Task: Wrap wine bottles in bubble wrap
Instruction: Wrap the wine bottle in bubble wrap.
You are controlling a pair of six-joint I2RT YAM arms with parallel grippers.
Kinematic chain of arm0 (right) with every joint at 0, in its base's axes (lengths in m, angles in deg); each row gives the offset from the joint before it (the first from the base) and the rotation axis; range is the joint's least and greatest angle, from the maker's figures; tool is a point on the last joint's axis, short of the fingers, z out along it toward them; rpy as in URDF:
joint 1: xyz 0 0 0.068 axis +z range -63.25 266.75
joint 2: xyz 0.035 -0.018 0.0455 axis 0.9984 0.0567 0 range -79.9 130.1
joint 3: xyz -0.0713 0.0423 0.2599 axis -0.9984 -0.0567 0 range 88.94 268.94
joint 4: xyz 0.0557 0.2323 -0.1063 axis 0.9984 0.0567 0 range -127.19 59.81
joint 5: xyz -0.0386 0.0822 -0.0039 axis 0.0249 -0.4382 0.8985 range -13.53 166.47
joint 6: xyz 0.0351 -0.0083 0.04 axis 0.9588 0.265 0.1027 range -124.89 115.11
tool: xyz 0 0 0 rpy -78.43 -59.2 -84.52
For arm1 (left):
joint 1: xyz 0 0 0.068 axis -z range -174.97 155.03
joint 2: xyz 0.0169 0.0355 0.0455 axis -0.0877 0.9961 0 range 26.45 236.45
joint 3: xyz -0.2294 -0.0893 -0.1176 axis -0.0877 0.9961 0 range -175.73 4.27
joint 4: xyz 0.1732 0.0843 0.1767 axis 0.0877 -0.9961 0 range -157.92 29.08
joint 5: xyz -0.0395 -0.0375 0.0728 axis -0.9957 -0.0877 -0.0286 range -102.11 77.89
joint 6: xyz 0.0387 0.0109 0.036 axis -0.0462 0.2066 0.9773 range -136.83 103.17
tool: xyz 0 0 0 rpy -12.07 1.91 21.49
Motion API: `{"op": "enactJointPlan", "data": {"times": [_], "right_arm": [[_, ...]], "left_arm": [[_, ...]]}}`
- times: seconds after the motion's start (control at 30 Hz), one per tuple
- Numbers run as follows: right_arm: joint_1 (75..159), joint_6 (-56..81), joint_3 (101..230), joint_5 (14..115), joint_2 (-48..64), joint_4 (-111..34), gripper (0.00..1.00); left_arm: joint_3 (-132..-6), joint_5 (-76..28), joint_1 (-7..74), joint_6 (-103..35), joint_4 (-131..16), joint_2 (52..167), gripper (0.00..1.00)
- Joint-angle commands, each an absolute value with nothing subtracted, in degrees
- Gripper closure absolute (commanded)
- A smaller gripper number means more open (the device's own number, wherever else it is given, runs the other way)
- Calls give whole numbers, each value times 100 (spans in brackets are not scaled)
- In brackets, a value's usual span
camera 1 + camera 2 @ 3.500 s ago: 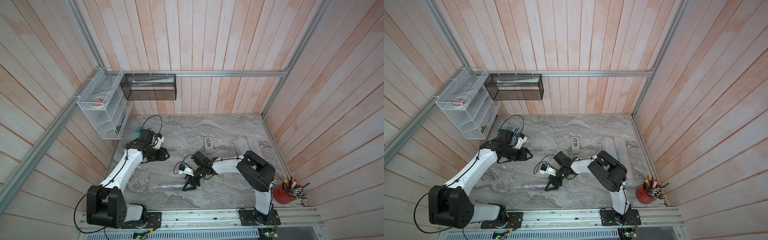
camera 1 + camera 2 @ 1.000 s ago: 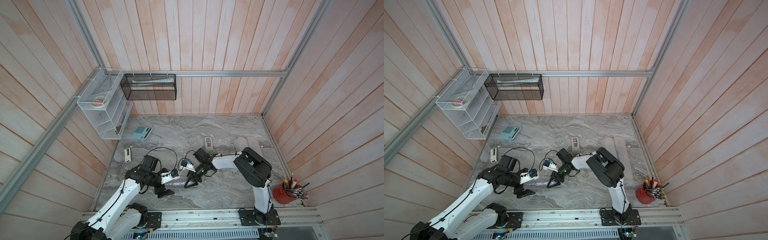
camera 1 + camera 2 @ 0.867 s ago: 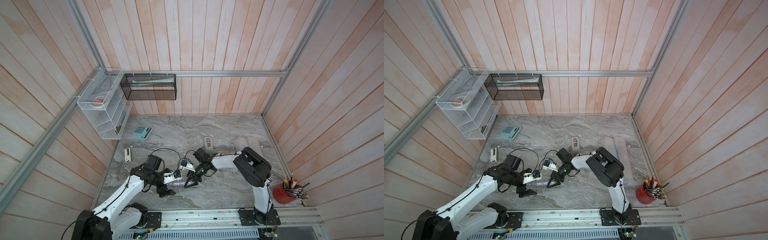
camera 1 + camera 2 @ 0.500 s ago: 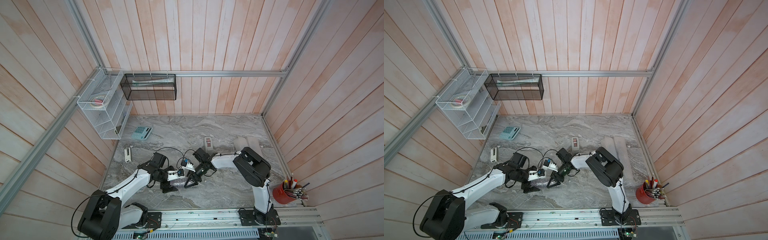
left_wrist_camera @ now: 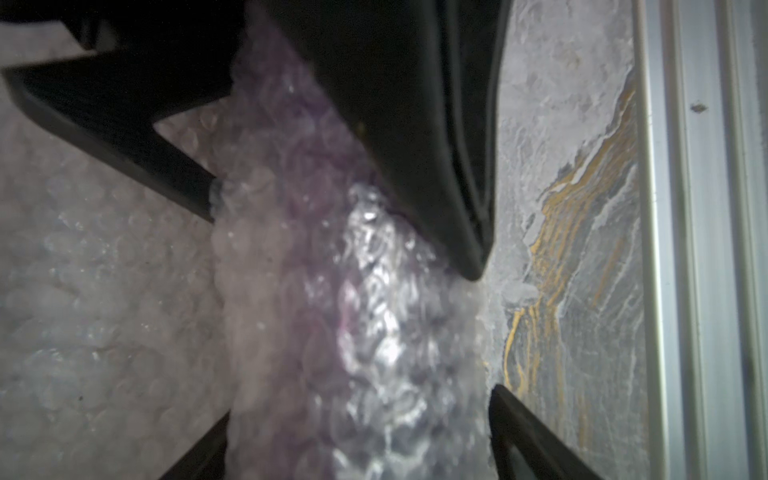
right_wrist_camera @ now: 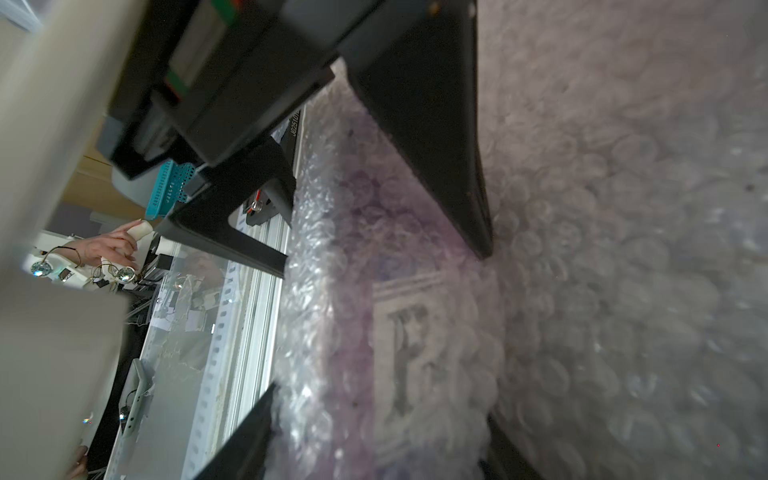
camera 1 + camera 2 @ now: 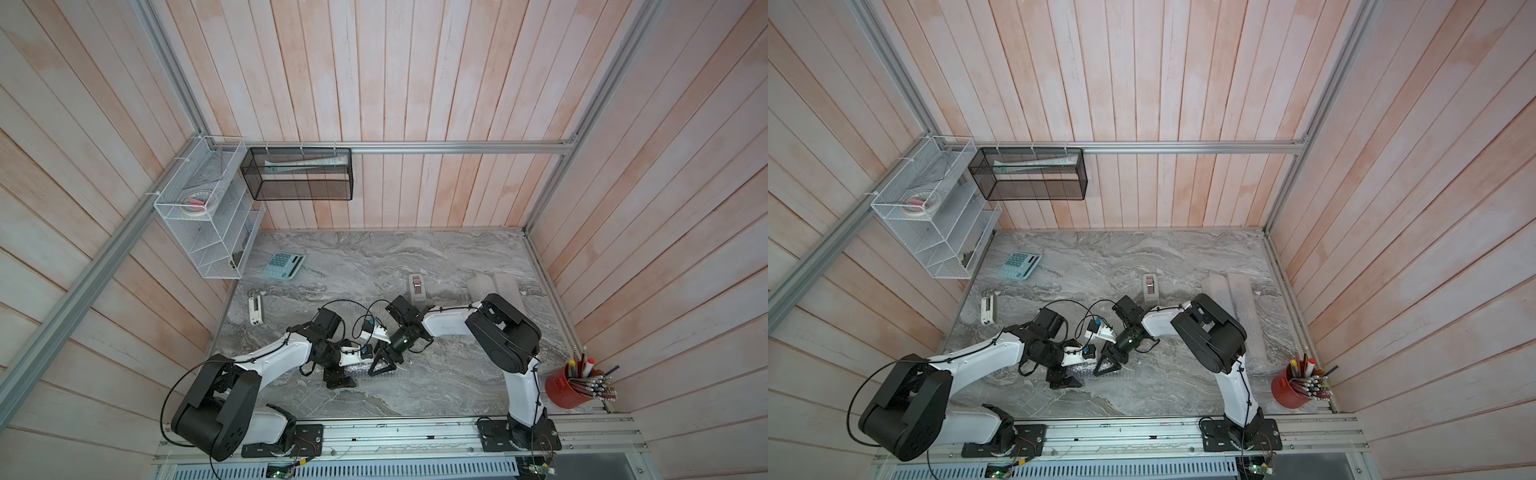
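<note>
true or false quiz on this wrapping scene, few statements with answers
1. A purple bottle lies inside bubble wrap, straddled by the left hand and right hand. True.
2. The calculator sits beside the red pencil cup. False: the calculator lies back left, the cup front right.
3. Two rolled tubes lie near the right wall. True.
4. The tape dispenser is held by the left hand. False: it stands free on the table.
</note>
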State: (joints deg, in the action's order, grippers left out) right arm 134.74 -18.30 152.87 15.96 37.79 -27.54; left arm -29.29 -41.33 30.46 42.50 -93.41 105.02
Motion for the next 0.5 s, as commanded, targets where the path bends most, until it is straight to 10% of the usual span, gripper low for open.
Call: {"op": "enactJointPlan", "data": {"times": [0.0,0.23,0.47], "right_arm": [[13384,-1975,15366,1723,3742,-2769,40],[13279,-2006,15358,2016,3306,-2744,29],[12965,-2186,15050,2462,2564,-2693,13]], "left_arm": [[-3072,-3805,3061,4350,-9437,10615,20],[-3160,-3732,3050,4263,-9502,10778,51],[-3262,-3779,2966,4126,-9537,10872,48]]}}
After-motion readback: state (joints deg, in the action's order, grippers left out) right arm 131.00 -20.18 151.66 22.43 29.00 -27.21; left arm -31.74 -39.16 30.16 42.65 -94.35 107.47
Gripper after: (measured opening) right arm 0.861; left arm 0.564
